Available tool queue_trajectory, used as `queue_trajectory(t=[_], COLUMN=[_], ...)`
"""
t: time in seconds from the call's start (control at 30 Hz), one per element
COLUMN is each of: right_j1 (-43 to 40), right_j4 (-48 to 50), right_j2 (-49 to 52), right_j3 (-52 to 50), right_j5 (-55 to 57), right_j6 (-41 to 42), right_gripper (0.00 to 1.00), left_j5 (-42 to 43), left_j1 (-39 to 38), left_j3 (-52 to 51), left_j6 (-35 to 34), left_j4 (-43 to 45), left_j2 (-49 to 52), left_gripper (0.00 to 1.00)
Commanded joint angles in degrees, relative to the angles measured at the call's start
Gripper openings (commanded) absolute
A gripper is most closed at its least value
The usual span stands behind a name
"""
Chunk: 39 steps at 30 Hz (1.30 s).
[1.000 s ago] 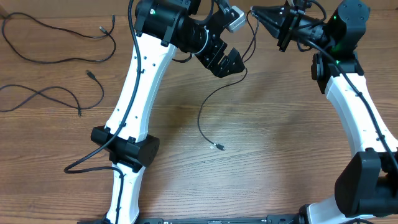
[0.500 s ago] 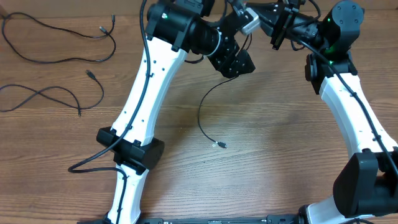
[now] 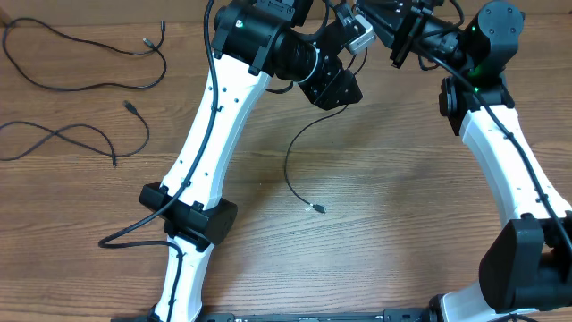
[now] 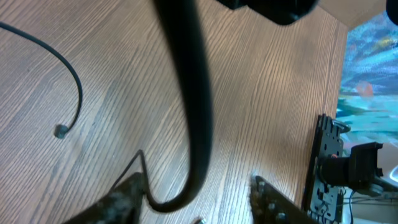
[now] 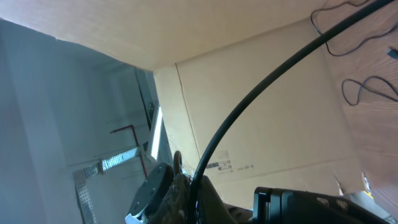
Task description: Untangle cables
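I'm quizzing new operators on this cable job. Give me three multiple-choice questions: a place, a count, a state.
1. Where is the plug of the middle cable?
A. on the table, near its middle
B. at the far left edge
C. in a box
2. How many cables lie on the table's left part?
A. none
B. two
C. five
3. How does the middle cable lie toward those?
A. knotted with them
B. apart from them
C. stacked on them
Answers:
1 A: the plug rests on bare wood near the centre.
2 B: the upper cable and the lower cable lie there.
3 B: bare wood separates it from both.
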Motion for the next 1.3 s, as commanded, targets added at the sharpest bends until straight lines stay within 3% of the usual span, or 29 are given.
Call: queue_trajectory(t=[0.0,0.5,0.63,1.0,1.13,1.2,1.27], right_j1=[-0.83,-0.83,-0.83,-2.38,-5.49,-7.41,-8.83], right_j4=[0.39,0.39,0.37,-7.13,-12.79,-16.28,-19.19], right_j2=[-0.59,-0.59,-0.59,-0.59,-0.59,-0.59,-0.59], right_j3=[1.03,1.03,1.03,1.01,1.01,1.01,1.01], right_j5=[1.51,1.46,1.49,-1.07,-1.07,-1.07,-1.07], right_j6=[7.93,7.93,7.91,-0.17,-9.18,-14.88,-19.58], right_gripper=[0.04,0.04,0.04,0.04,0.04,0.15,0.15], left_j5=[-0.26,-0.17,-0.22,0.24,0.92,1.79,2.6], left_j1=[0.02,0.02,0.02,0.22,1.42,2.29,2.99], left_j3=[0.44,0.44,0.44,0.46,0.5,0.5,0.5], left_j6=[-0.59,-0.59,-0.76,-3.08,-8.22,-10.58,-12.52], left_j4=[0.02,0.09,0.07,0.5,1.44,1.81,2.21], left_j2=[-0.55,-0.55,-0.55,-0.76,-2.6,-4.28,-6.14], left_gripper=[0.49,0.25,0.05,0.04,0.04,0.04,0.04])
